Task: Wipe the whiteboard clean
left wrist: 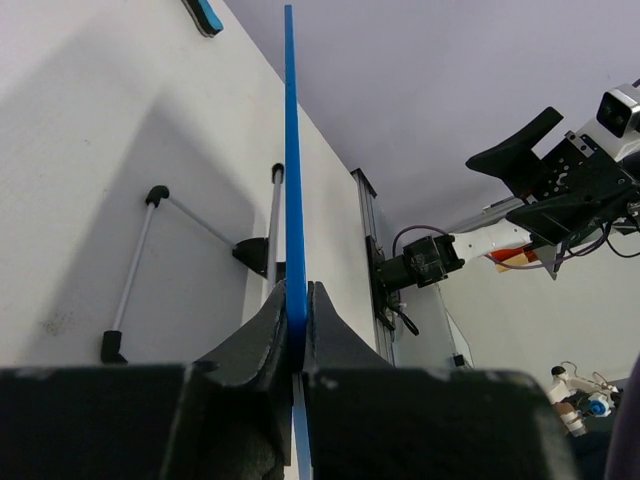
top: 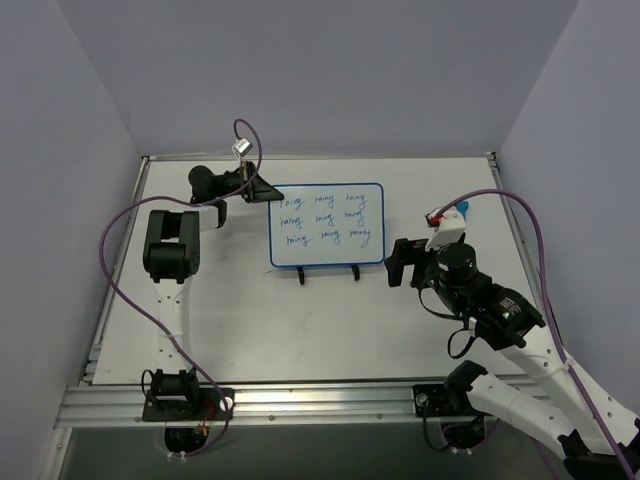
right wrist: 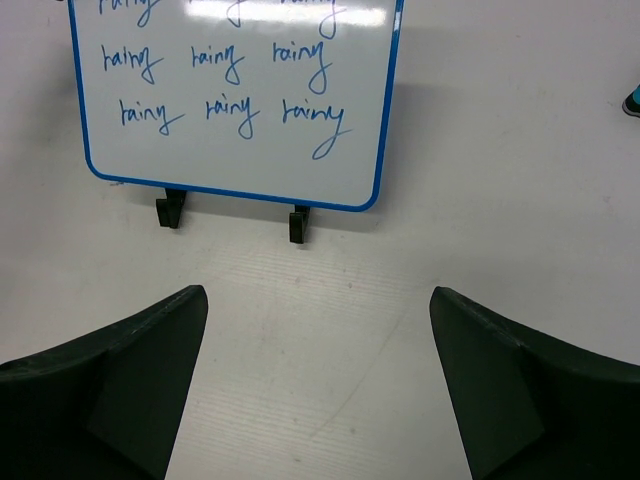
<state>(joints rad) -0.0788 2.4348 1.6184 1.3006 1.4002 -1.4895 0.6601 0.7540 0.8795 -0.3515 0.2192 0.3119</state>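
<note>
The whiteboard [top: 326, 205] leans on a stand of grey rods with black joints at mid-table, with three rows of blue handwriting on it. My left gripper [top: 266, 191] is shut on the board's upper left frame; the left wrist view shows the blue edge [left wrist: 290, 150] pinched between the jaws of my left gripper [left wrist: 297, 320]. My right gripper [top: 398, 263] is open and empty, just right of the board's lower right corner. In the right wrist view the board [right wrist: 240, 100] lies beyond my right gripper [right wrist: 318, 380], which is well above bare table.
A small blue eraser [top: 464, 208] lies to the right of the board, beyond the right arm; it shows at the edge of the right wrist view [right wrist: 632, 103] and in the left wrist view [left wrist: 205, 15]. The stand's rods are behind the board.
</note>
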